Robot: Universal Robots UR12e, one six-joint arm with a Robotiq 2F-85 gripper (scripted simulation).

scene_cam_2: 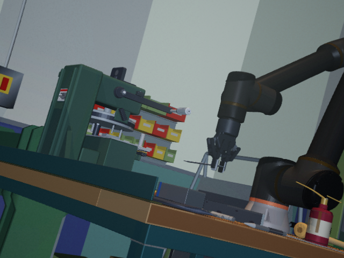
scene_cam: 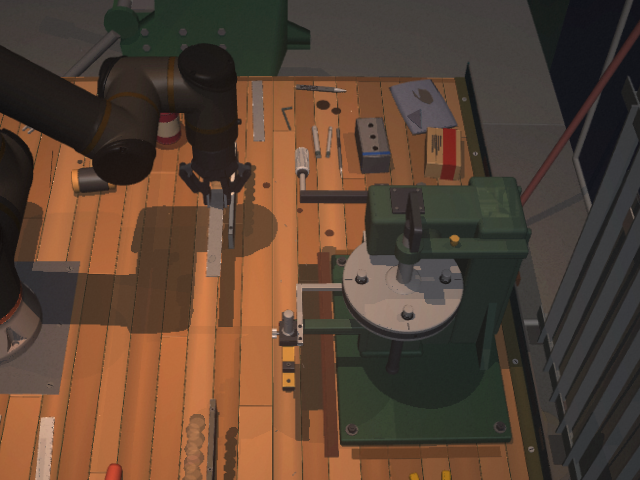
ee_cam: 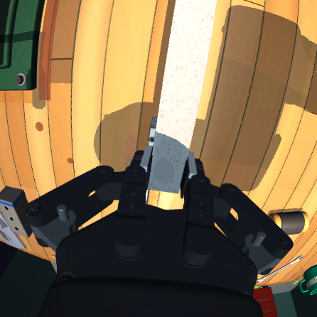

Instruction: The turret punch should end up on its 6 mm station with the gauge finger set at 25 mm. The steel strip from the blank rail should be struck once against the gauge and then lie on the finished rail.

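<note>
The steel strip (scene_cam: 214, 237) (ee_cam: 181, 92) (scene_cam_2: 197, 162) hangs level above the wooden bench, gripped at one end by my closed gripper (scene_cam: 219, 195) (ee_cam: 167, 167) (scene_cam_2: 218, 165), well left of the press. The green turret punch (scene_cam: 439, 289) (scene_cam_2: 91, 116) stands on the bench's right side, its round grey turret disc (scene_cam: 402, 292) carrying three punch stations. The lever (scene_cam: 331, 195) (scene_cam_2: 155, 104) sticks out to the left of the head. The gauge finger (scene_cam: 305, 294) and its slide block (scene_cam: 289, 328) sit left of the disc, over a yellow scale (scene_cam: 288, 368).
Behind the work, near the bench's far edge, lie a second metal strip (scene_cam: 258, 110), a hex key, several punches (scene_cam: 323, 142), a grey block (scene_cam: 373, 144) and a red-and-tan box (scene_cam: 443, 153). A brown rail (scene_cam: 326, 356) runs beside the press base. A mallet (scene_cam: 93, 181) lies left.
</note>
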